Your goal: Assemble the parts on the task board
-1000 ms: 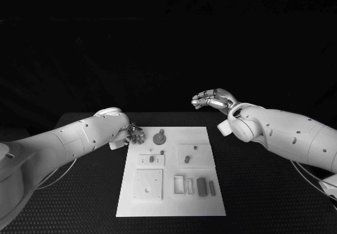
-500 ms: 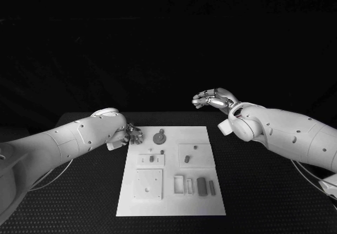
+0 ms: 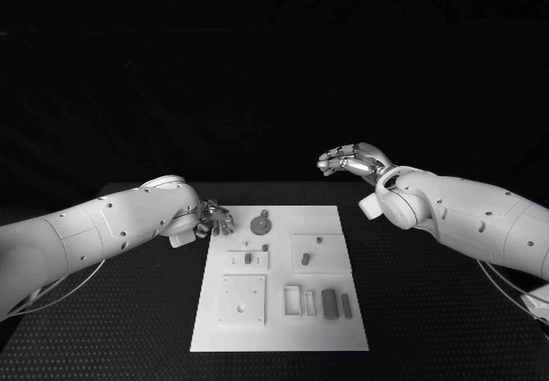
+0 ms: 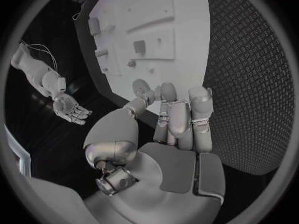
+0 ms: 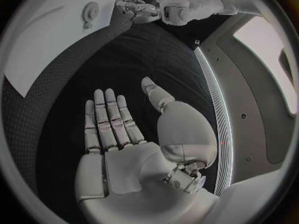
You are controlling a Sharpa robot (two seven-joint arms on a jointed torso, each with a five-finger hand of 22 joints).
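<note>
The white task board (image 3: 280, 333) lies in the middle of the black table. A round grey part (image 3: 262, 226) sits near its far edge, small grey pieces (image 3: 305, 259) stand in its middle blocks, and grey bars (image 3: 329, 304) lie at its near right. My left hand (image 3: 214, 218) hovers by the board's far left corner, fingers curled nearly shut, most likely around a small part. My right hand (image 3: 351, 163) is raised beyond the far right corner, palm flat and empty (image 5: 115, 129).
Black mesh table surface (image 3: 435, 317) flanks the board on both sides. A white block with holes (image 3: 241, 300) and slotted white blocks (image 3: 293, 300) are fixed on the board's near half. The right wrist view also shows the board (image 5: 50, 30) and my left hand (image 5: 134, 7).
My left arm has swung slightly outward while its hand stays at the board's far left corner. My right hand has drifted a little to the right.
</note>
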